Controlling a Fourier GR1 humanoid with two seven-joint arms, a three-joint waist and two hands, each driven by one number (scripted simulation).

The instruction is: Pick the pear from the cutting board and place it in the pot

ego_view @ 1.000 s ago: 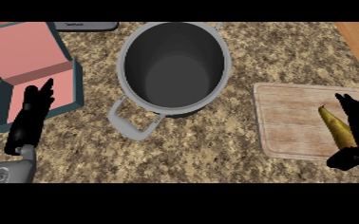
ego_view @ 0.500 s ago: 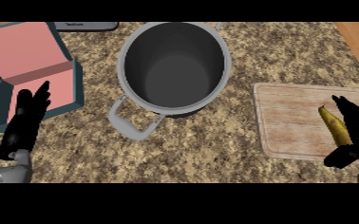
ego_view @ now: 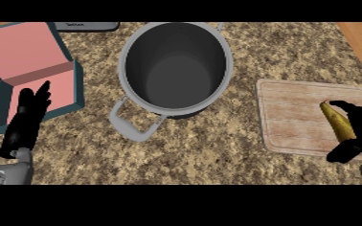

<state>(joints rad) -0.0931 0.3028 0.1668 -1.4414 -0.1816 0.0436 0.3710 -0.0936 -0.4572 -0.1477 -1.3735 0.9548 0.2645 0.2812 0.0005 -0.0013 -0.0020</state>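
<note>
The robot's left hand (ego_view: 27, 117), at the view's eight o'clock, has stayed nearly still over the past second, its straight fingers now lying across the lower edge of the pink box (ego_view: 35, 62). At four o'clock, the right hand (ego_view: 348, 143) has eased toward twelve o'clock over the cutting board (ego_view: 293, 119), and the yellow pear (ego_view: 338, 122) inside its curled fingers has shifted with it by a small margin.
</note>
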